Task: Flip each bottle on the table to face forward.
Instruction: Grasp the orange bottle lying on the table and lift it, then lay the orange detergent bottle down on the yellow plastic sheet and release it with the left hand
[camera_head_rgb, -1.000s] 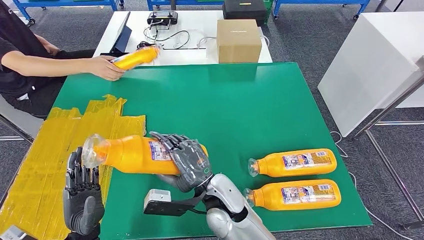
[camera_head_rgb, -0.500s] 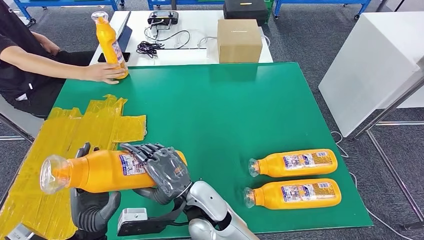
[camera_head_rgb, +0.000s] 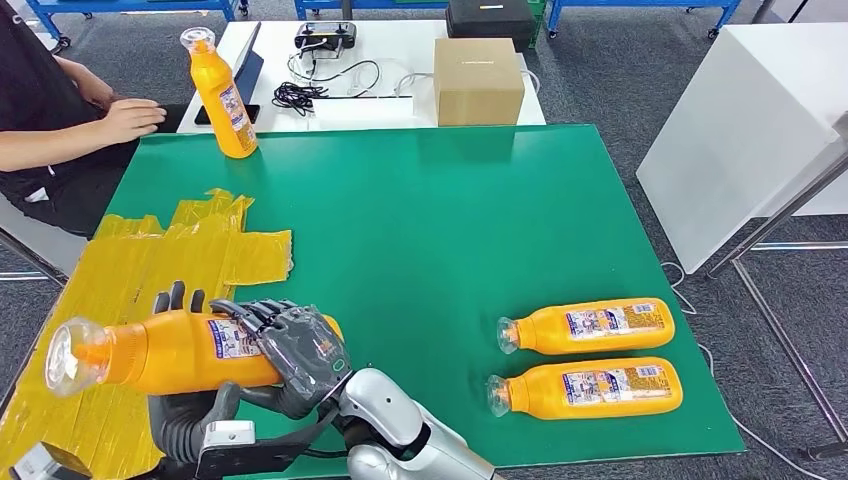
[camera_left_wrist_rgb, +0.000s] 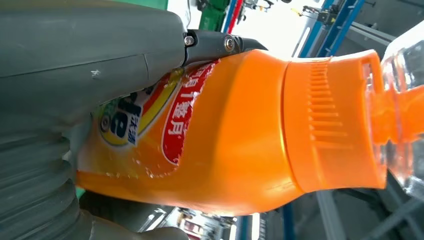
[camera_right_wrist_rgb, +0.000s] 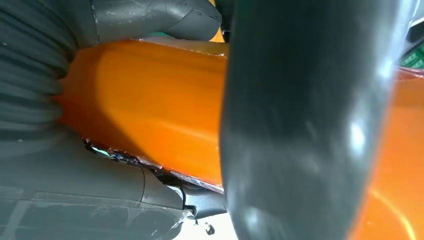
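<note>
The green surface (camera_head_rgb: 480, 220) carried two lying bottles (camera_head_rgb: 585, 327) at its right and an upright bottle (camera_head_rgb: 222, 95) the person (camera_head_rgb: 60, 120) had just released. The held bottle (camera_head_rgb: 180, 350) had shifted left, gripped by the right robot hand (camera_head_rgb: 290, 350) and cradled by the left robot hand (camera_head_rgb: 185, 415): a handover, likely

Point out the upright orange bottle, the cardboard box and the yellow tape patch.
Upright orange plastic bottle (camera_head_rgb: 226, 100), head view: point on its labelled body.
Brown cardboard box (camera_head_rgb: 477, 80), head view: point on its top face.
Yellow tape patch (camera_head_rgb: 170, 255), head view: point on its crinkled middle.
</note>
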